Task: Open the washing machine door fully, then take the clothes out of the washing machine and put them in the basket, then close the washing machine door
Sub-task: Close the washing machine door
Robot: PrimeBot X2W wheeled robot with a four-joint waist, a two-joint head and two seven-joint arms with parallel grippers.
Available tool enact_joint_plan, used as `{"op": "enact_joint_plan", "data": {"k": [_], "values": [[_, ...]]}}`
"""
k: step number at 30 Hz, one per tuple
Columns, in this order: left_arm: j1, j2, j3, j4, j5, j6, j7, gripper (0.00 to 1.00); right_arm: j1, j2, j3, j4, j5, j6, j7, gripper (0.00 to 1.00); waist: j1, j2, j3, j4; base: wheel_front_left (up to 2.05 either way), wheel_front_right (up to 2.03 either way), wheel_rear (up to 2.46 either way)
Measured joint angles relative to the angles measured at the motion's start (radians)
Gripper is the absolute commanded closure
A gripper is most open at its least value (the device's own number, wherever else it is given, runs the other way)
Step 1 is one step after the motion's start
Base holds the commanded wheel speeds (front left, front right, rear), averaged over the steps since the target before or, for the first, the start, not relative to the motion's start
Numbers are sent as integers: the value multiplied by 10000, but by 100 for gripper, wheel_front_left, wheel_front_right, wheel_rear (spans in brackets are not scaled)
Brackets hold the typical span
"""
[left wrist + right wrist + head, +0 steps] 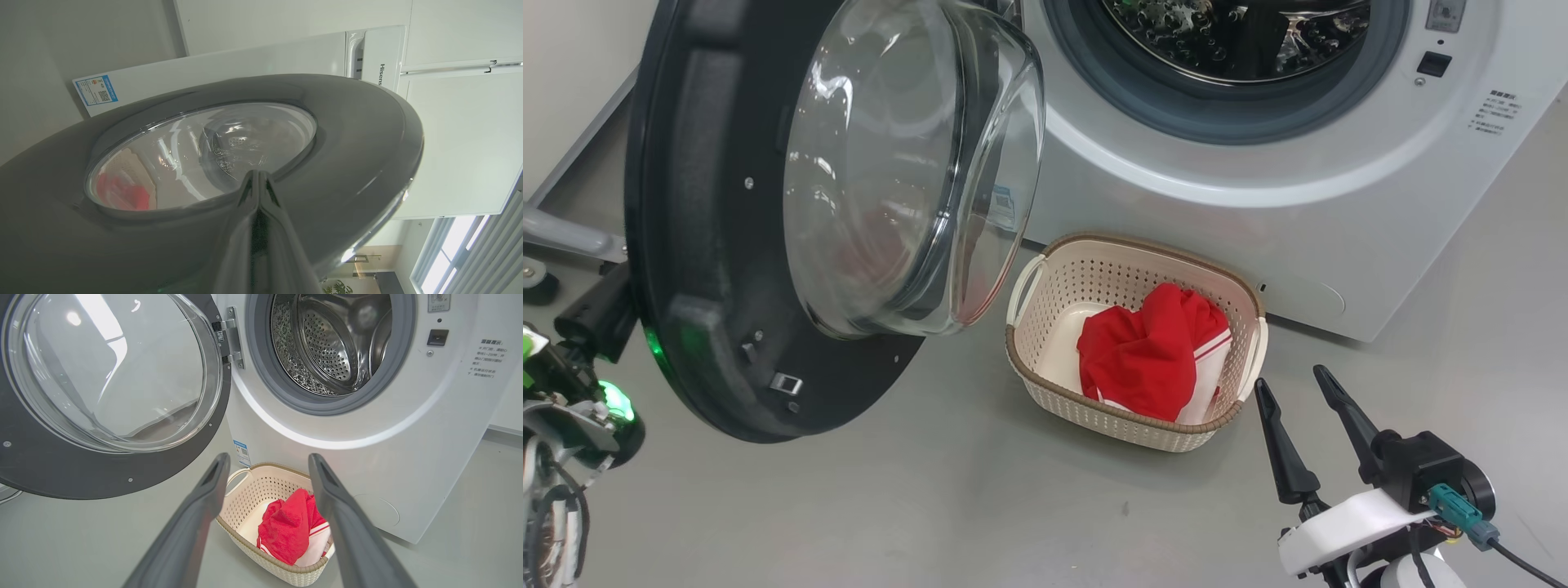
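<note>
Washing machine door [686, 204] stands wide; drum [327, 347] looks empty — clothes [1147, 355] lie in the basket [1127, 245] on the floor [931, 506] before the washing machine [1339, 229]. My left tool [257, 174] is clenched, tips at the door's outer face; right tool [1290, 378] splayed, empty. Only closing remains, I judge.

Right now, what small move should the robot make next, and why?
Probably push the washing machine door toward shut with the left gripper, which is shut and aimed at the door's outer face. The clothes lie in the basket, and the drum looks empty.
</note>
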Motion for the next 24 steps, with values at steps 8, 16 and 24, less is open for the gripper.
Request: {"op": "enact_joint_plan", "data": {"k": [8, 16, 24], "values": [[235, -230, -334, -481, -755, -347, 1267, 100, -7, 0, -10, 0, 2, -10, -13, 0, 0, 0, 48, -147, 0, 0, 0], [677, -286, -537, -984, -976, -546, 1912, 100, -151, 8, 48, 58, 2, -4, -40, 0, 0, 0, 35, -371, 0, 0, 0], [1053, -280, -777, -1601, -1001, -698, 2439, 100, -212, 38, 136, 90, 12, 0, -44, 0, 0, 0, -10, -778, 0, 0, 0]]}}
